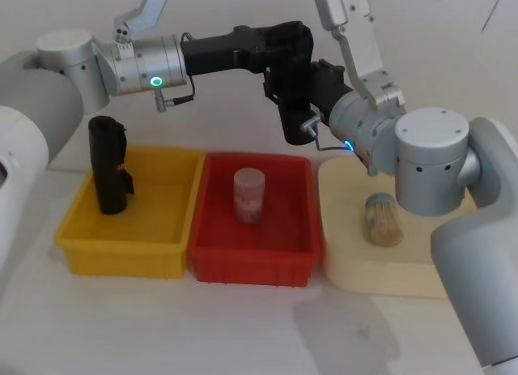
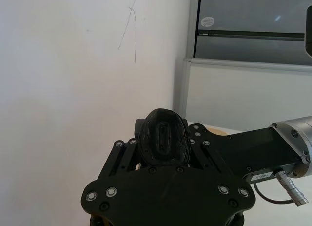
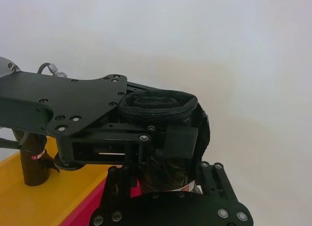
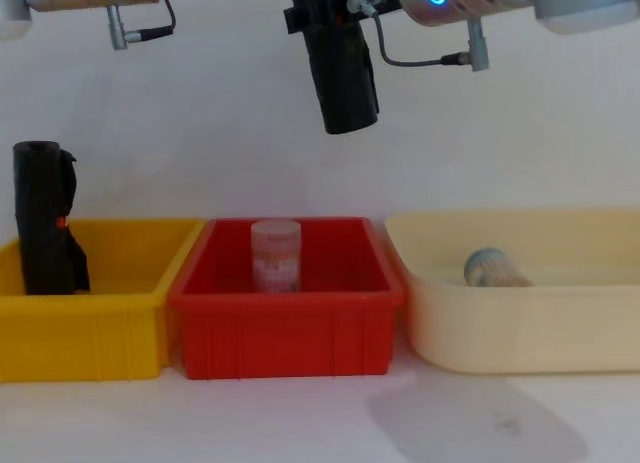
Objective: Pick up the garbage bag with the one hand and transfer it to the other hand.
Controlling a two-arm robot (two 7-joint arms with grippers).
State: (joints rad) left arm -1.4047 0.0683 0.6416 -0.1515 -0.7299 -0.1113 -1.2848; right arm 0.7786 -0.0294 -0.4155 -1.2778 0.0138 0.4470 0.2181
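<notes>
The garbage bag (image 1: pixel 293 122) is a slim black roll hanging upright in the air above the red bin (image 1: pixel 303 239). My left gripper (image 1: pixel 285 61) reaches in from the left and is shut on the roll's upper end (image 2: pixel 163 142). My right gripper (image 1: pixel 307 100) comes from the right and is closed around the roll just below, near its red-and-white label (image 3: pixel 187 188). In the chest view the roll's lower end (image 4: pixel 343 83) hangs free below both grippers.
A second black roll (image 1: pixel 108 166) stands upright in the yellow bin (image 1: pixel 174 253). A pinkish clear jar (image 1: pixel 249 194) stands in the red bin. A cream tray (image 1: pixel 352 270) on the right holds a small round container (image 1: pixel 383 219) lying on its side.
</notes>
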